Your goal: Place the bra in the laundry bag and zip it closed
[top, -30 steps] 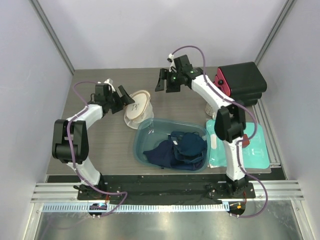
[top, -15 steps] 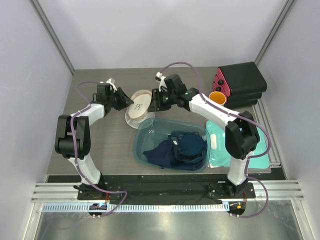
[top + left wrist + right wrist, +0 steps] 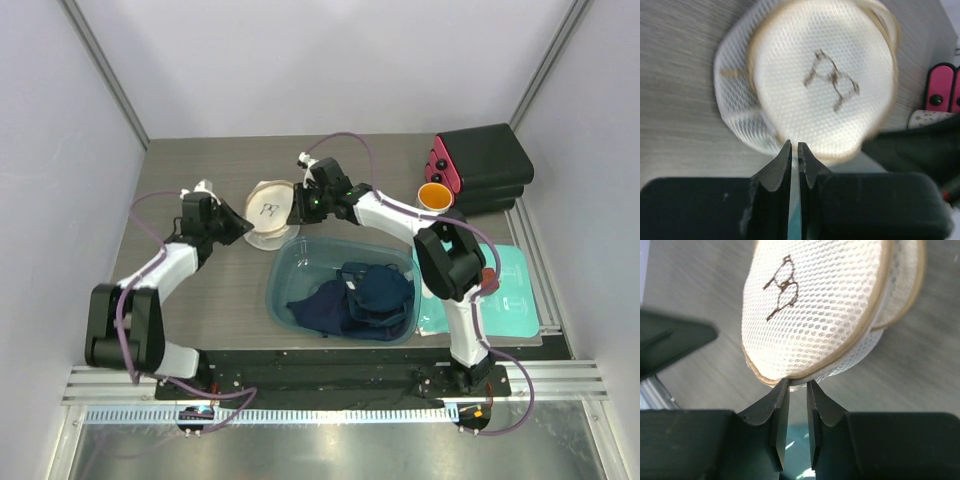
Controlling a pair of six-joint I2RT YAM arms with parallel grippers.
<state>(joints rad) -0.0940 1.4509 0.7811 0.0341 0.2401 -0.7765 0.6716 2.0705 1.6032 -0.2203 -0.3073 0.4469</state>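
Left gripper (image 3: 794, 144) is shut on nothing, the laundry bag's rim right at its tips, while the right gripper (image 3: 797, 382) straddles the seam at its own tips, barely parted, bite unclear, so any tug could slip the mesh free.

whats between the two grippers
The cream-white round mesh laundry bag, with the left gripper and right gripper at opposite rims; the top view shows it.
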